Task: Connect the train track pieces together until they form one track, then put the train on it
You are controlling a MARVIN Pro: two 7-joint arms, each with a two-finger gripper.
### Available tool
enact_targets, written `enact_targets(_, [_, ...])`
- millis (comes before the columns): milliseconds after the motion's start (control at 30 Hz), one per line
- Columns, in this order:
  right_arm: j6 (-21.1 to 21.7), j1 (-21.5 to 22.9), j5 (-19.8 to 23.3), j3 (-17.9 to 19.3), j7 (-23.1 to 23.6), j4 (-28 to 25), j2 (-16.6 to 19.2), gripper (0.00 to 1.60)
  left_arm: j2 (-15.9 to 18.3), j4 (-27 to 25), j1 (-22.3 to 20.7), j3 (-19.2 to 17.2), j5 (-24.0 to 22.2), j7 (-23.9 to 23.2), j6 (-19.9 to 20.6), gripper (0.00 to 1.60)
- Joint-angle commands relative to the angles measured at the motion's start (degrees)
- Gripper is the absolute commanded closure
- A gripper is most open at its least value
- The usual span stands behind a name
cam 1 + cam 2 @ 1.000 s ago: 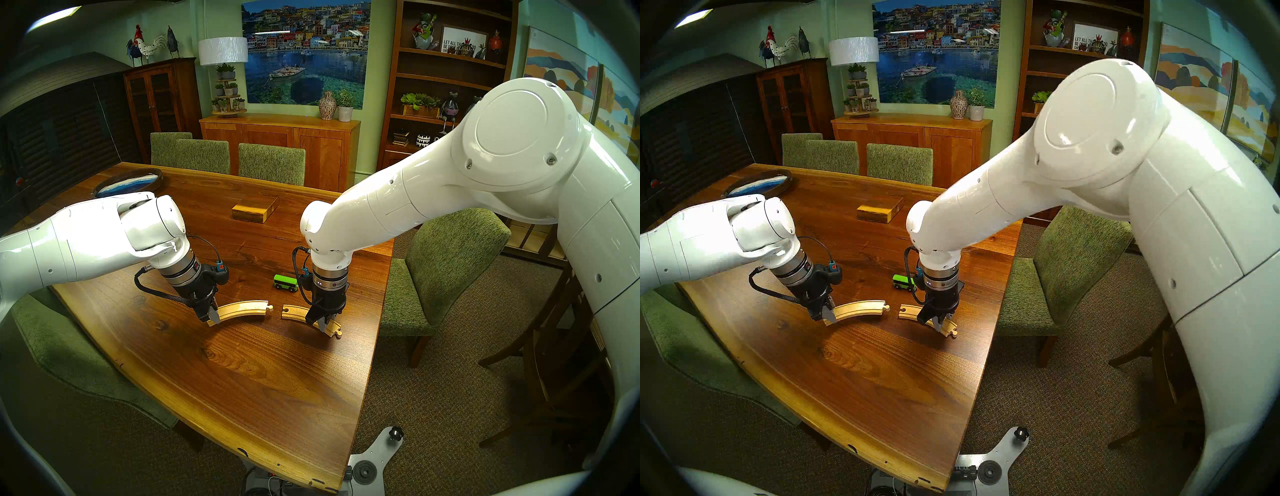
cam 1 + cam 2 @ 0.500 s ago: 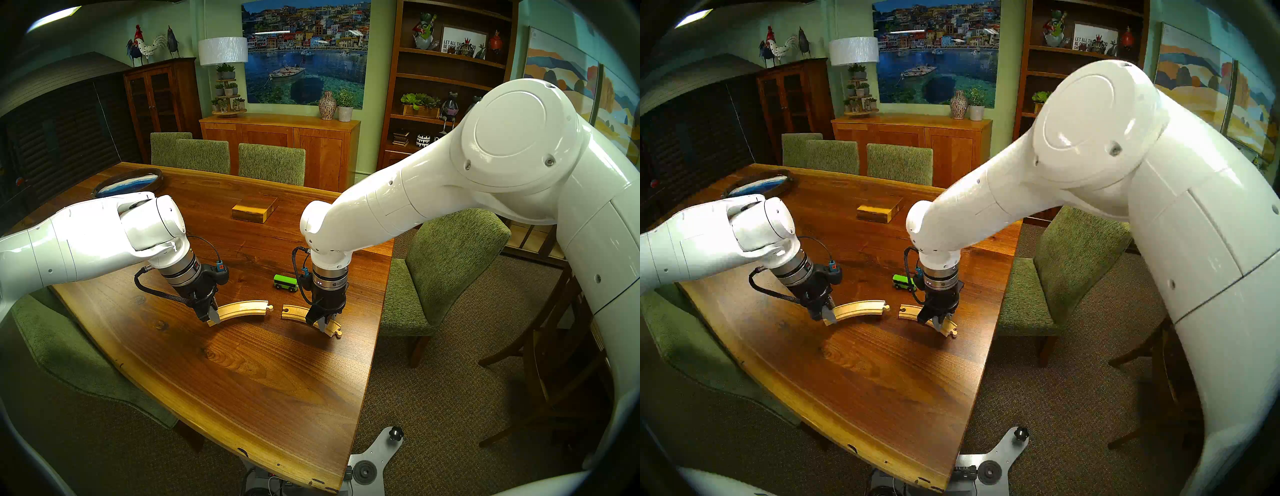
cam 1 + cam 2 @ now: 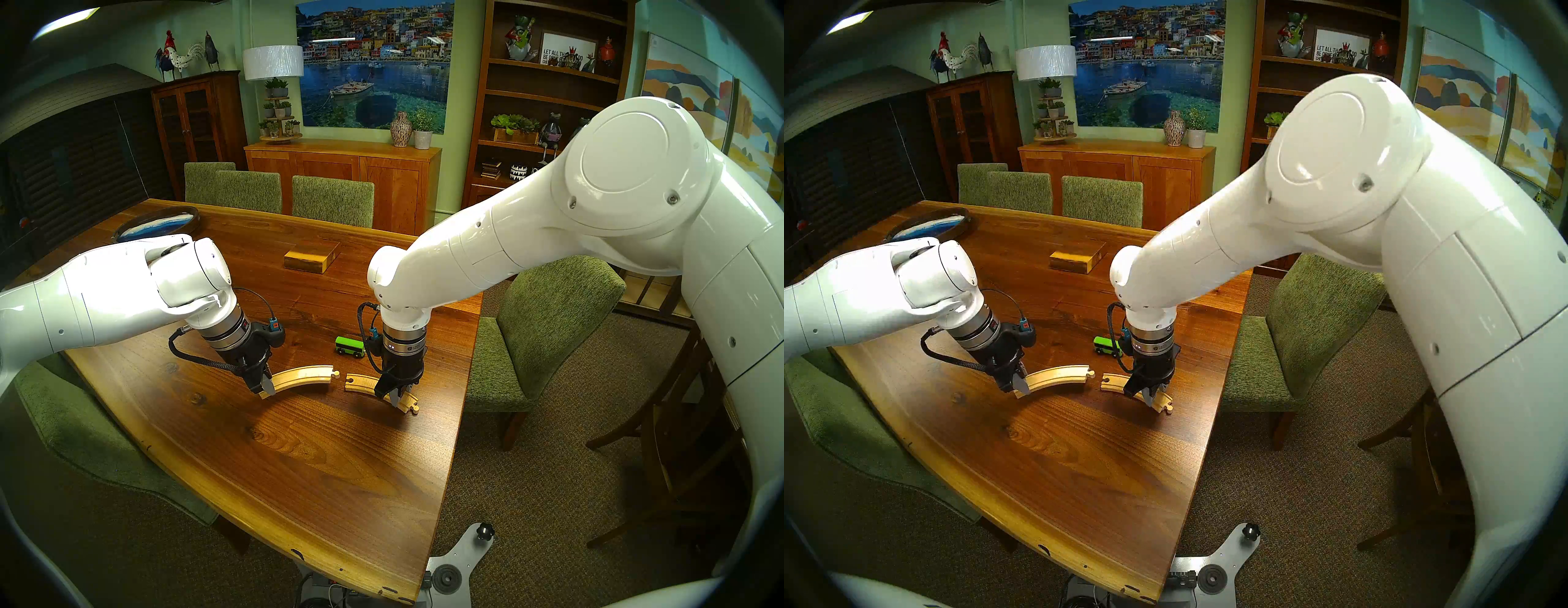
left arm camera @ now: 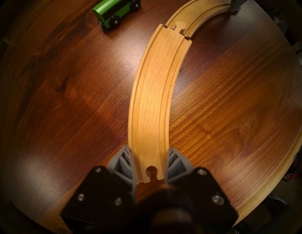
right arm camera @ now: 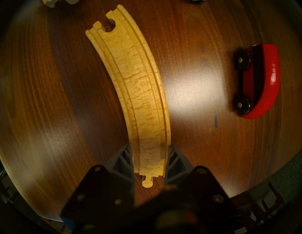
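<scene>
Fingers of the left gripper (image 4: 149, 165) are clamped on the left curved track piece (image 3: 299, 377); the right gripper (image 5: 150, 163) clamps the right curved track piece (image 3: 365, 383). Peg and socket apparently remain unmated. The green carriage (image 3: 350, 346) stands at 12 o'clock.

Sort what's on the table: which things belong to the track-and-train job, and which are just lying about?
Job: left track piece; right track piece; green carriage; red engine.
Lying about: wooden block; round tray.
</scene>
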Motion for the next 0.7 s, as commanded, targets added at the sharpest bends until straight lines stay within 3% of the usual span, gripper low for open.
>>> enact_targets(0, [-0.16, 0.92, 0.14, 0.24, -0.31, 0.45, 0.17, 1.6, -1.32, 0.46, -0.58, -1.57, -1.08, 0.88, 0.19, 1.6])
enact_targets(667, [-0.08, 0.87, 0.09, 0.37, -0.44, 0.45, 0.25, 1.6, -3.09, 1.33, 0.01, -1.57, -2.74, 2.24, 0.12, 1.6])
